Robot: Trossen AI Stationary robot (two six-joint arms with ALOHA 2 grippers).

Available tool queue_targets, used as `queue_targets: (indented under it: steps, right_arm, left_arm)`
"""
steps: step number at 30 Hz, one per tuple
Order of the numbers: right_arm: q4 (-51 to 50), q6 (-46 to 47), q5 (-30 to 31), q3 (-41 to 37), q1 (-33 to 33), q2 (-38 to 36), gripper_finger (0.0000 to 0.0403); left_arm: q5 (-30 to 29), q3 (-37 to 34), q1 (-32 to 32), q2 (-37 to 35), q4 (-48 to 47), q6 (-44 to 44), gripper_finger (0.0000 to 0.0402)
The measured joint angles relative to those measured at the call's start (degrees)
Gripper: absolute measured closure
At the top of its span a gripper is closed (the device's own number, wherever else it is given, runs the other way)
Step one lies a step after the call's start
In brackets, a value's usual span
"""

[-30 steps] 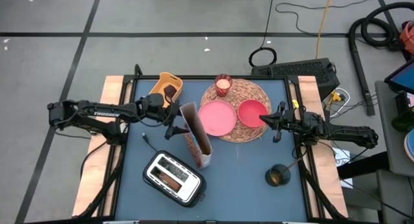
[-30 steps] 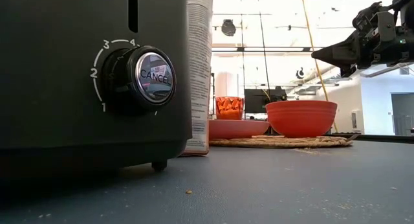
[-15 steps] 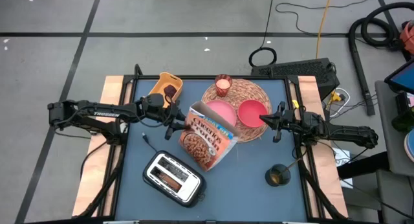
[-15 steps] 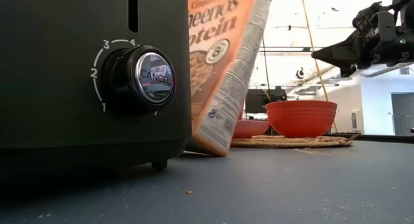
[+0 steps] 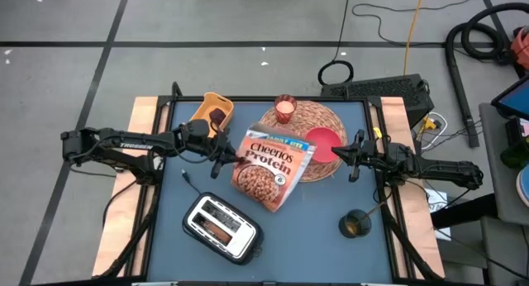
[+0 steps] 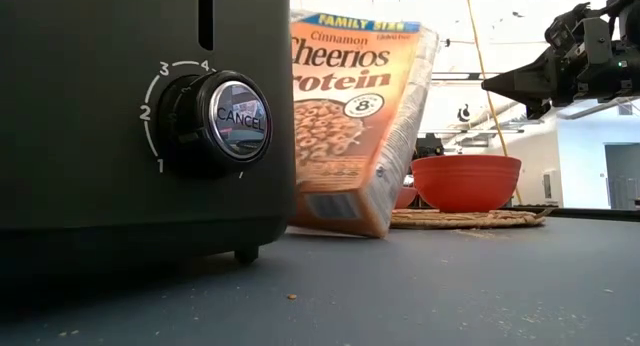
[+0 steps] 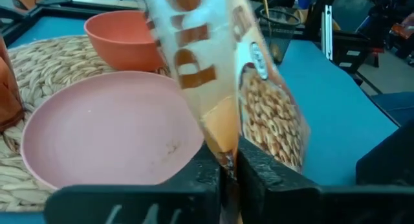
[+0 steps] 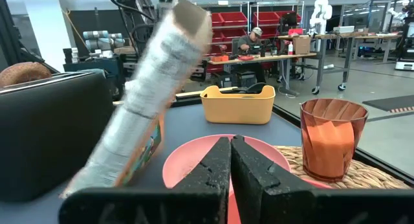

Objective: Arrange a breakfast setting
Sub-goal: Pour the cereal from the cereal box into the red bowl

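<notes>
The brown cereal box (image 5: 269, 164) lies tipped, printed face up. Its lower end rests on the table and its upper part leans over the pink plate (image 7: 110, 133) on the straw mat (image 5: 326, 119). My left gripper (image 5: 234, 159) is shut at the box's left edge. A red bowl (image 5: 324, 141) and a small glass (image 5: 285, 109) also stand on the mat. My right gripper (image 5: 339, 151) is shut and hangs above the bowl's right rim, touching nothing. A bagel (image 8: 22, 72) sticks out of the toaster. My left gripper pinches a thin orange edge of the cereal box (image 7: 223, 143) between its two fingers (image 7: 259, 175). It comes from the table's left, nearly level and slanting a little down. The box tilts away from the fingers, with its lower end (image 6: 345, 224) on the table.
A black toaster (image 5: 221, 228) stands near the front edge, close to the box. A yellow bin (image 5: 213, 111) holding a dark red fruit sits at the far left. A dark mesh cup (image 5: 355, 224) with a stick in it stands at the near right.
My left gripper has shut. The cereal box, which stood upright with its narrow side toward the camera above, has tipped over toward the table's right. It now lies face up over the pink plate, and its lower end has stayed on the table.
</notes>
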Motion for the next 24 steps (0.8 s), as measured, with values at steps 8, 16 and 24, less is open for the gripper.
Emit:
queue_targets:
  steps: [8, 16, 24]
  right_arm:
    - [0.0, 0.0, 0.0, 0.0, 0.0, 0.0, 0.0397]
    - [0.0, 0.0, 0.0, 0.0, 0.0, 0.0, 0.0397]
    - [0.9, 0.0, 0.1, 0.0, 0.0, 0.0, 0.0397]
  left_arm:
    - [-0.1, 0.0, 0.0, -0.5, 3.2, -1.2, 0.0395]
    - [0.1, 0.0, 0.0, -2.5, 5.2, -3.3, 0.0396]
    - [0.4, 0.0, 0.0, -6.4, 8.3, -5.9, 0.0397]
